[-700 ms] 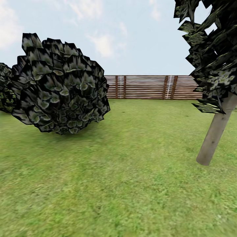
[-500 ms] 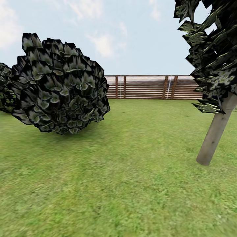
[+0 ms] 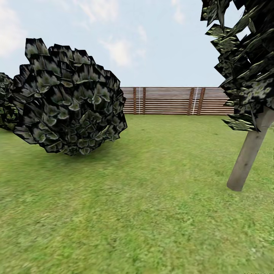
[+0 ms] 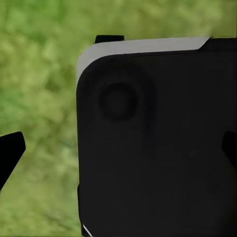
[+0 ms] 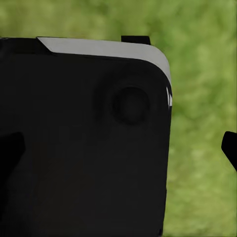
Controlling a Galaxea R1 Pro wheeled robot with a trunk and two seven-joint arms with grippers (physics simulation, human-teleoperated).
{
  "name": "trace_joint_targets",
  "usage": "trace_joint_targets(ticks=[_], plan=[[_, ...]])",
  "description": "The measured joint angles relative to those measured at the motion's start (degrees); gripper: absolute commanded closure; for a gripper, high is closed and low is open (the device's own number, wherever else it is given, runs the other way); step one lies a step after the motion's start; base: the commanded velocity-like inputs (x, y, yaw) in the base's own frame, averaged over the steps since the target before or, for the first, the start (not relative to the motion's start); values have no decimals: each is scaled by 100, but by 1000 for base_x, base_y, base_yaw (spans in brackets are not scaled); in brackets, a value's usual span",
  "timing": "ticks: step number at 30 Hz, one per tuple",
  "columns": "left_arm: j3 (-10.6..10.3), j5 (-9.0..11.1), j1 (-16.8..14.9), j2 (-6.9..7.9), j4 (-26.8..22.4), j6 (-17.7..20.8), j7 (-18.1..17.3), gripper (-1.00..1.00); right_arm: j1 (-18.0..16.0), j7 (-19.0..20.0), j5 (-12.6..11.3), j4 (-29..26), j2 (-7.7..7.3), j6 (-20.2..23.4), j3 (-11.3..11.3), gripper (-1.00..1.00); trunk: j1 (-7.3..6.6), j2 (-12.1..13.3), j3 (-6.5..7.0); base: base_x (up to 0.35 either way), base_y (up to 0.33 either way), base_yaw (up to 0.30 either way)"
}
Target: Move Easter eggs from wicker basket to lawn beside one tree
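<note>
The Easter eggs and the wicker basket are out of view. In the head view the lawn [image 3: 152, 213] spreads wide and flat before me. A tree with a pale grey-beige trunk [image 3: 249, 154] leans at the right, with dark foliage [image 3: 243, 57] above it. In the left wrist view my left gripper [image 4: 118, 150] is open, with one dark fingertip [image 4: 11, 150] at each side edge and nothing between them. My right gripper [image 5: 118, 148] is open too, and one fingertip [image 5: 229, 147] shows over grass. Both grippers hang beside the robot's black body [image 4: 158, 148].
A big round dark bush [image 3: 68, 99] sits on the grass at the left, with a second bush [image 3: 5, 102] behind it at the edge. A brown slat fence [image 3: 171, 101] closes the garden at the back. Open grass lies between the bush and the tree.
</note>
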Motion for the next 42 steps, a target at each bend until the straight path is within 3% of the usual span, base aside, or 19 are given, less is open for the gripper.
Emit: trace_joint_targets(ticks=[42], plan=[[0, 0, 0, -2, 6, 0, 0, -100, 1, 8, -1, 17, 10, -4, 0, -100, 0, 0, 0, 0, 0, -280]])
